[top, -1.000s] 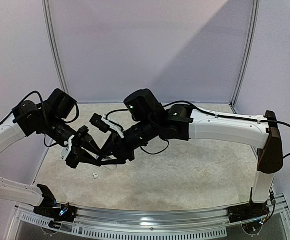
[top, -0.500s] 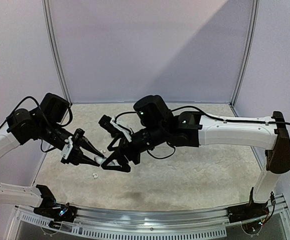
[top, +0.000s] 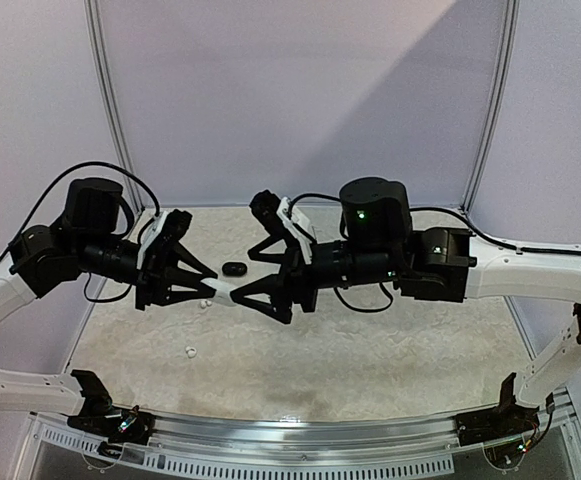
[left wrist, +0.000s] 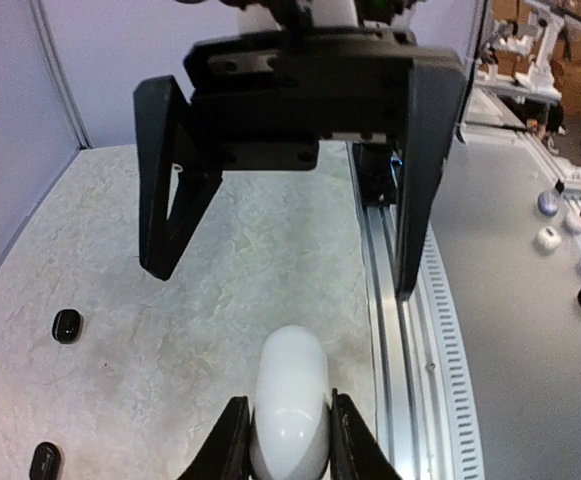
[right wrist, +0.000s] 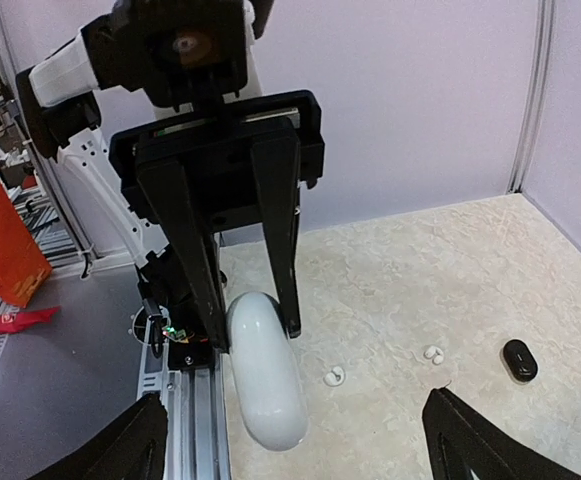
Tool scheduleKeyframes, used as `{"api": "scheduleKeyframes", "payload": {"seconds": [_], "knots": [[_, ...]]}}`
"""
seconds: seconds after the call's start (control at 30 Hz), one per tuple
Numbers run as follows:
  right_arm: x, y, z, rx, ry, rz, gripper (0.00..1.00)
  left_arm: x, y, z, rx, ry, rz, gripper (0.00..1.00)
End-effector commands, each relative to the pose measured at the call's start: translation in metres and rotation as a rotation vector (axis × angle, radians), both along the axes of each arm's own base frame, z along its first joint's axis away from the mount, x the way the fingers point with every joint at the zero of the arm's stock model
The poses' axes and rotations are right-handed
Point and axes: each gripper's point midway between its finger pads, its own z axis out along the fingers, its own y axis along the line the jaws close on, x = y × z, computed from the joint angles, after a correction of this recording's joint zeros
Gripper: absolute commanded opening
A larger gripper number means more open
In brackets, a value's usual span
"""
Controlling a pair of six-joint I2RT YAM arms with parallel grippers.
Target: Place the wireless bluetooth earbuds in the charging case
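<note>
On table point(right wrist: 450, 290): tiny, apparently white earbuds point(right wrist: 335, 377)

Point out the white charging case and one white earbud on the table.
white charging case point(left wrist: 290, 400), left wrist view, middle of its rounded shell.
white earbud point(right wrist: 335, 377), right wrist view, middle of its body.

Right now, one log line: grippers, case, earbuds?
left gripper shut on white charging case | right gripper open, facing case, not touching | two white earbuds on table

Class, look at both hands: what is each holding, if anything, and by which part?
The left hand pinches a white pebble-shaped case across its two sides, its free end sticking out. The right hand is open and holds nothing.
</note>
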Motion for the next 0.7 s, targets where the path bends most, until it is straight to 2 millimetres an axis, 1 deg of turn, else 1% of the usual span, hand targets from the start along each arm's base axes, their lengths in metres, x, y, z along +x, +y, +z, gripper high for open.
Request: {"api": "scheduleKeyframes", "payload": {"seconds": [0.0, 0.13, 0.3, 0.33, 0.43, 0.53, 0.6, 0.67], "knots": [[0.008, 0.002, 0.011, 0.066, -0.027, -0.076, 0.88, 0.010, -0.005, 0.014, -0.102, 0.212, 0.139, 0.00], [0.012, 0.008, 0.006, 0.057, -0.021, -0.092, 0.84, 0.009, -0.004, 0.017, -0.119, 0.225, 0.138, 0.00], [0.007, 0.012, -0.002, 0.045, 0.012, -0.061, 0.70, 0.005, -0.006, 0.020, -0.135, 0.217, 0.109, 0.00], [0.006, 0.012, -0.005, 0.038, 0.019, -0.057, 0.69, 0.005, -0.006, 0.021, -0.138, 0.215, 0.107, 0.00], [0.003, 0.012, -0.011, 0.026, 0.043, -0.047, 0.69, 0.004, -0.006, 0.020, -0.138, 0.211, 0.103, 0.00], [0.001, 0.012, -0.009, 0.032, 0.054, -0.032, 0.69, 0.002, -0.006, 0.020, -0.136, 0.193, 0.092, 0.00], [-0.002, 0.013, -0.008, 0.033, 0.061, -0.022, 0.73, 0.000, -0.005, 0.020, -0.125, 0.134, 0.069, 0.00], [0.000, 0.010, -0.008, 0.032, 0.066, -0.037, 0.79, -0.002, -0.001, 0.018, -0.094, -0.001, 0.035, 0.00]]}}
